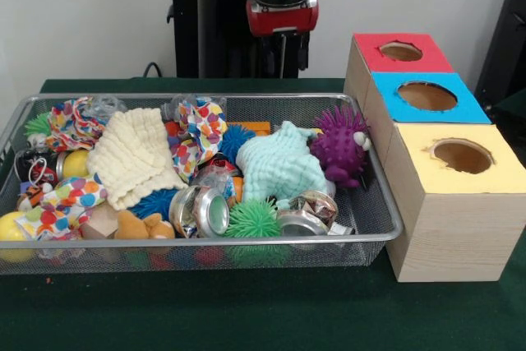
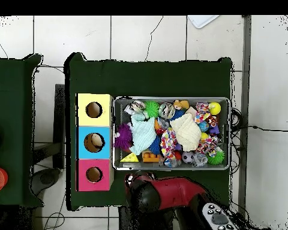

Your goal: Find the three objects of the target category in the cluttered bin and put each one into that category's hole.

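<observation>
Gripper top centre, behind bin — finger state can't tell. Purple spiky ball right side — likely soft, light; pinch across body, not spikes.

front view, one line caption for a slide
Silver mesh bin crammed with toys beside three wooden boxes topped red, blue, yellow.

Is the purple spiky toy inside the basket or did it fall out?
Inside. The purple spiky toy sits in the wire basket, at the end nearest the boxes, beside the mint green cloth.
</observation>
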`<state>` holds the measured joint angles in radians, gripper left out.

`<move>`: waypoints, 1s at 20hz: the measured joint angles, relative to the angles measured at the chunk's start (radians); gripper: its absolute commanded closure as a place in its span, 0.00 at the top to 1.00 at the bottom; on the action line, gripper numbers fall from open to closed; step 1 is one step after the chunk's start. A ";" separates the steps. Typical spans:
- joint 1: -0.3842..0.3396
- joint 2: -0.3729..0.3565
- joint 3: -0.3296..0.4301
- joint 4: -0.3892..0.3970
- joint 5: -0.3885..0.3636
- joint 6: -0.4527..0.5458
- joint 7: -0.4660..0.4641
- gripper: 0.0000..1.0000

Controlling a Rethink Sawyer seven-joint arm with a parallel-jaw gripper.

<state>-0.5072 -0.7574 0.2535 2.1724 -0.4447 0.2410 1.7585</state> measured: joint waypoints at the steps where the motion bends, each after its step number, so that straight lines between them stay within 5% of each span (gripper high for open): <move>1: -0.015 0.005 0.011 -0.013 -0.009 0.016 0.000 1.00; 12: -0.123 0.082 0.123 -0.162 -0.105 0.115 0.000 1.00; 20: -0.138 0.144 0.170 -0.260 -0.147 0.128 0.000 1.00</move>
<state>-0.6447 -0.6138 0.4236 1.9122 -0.5915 0.3686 1.7585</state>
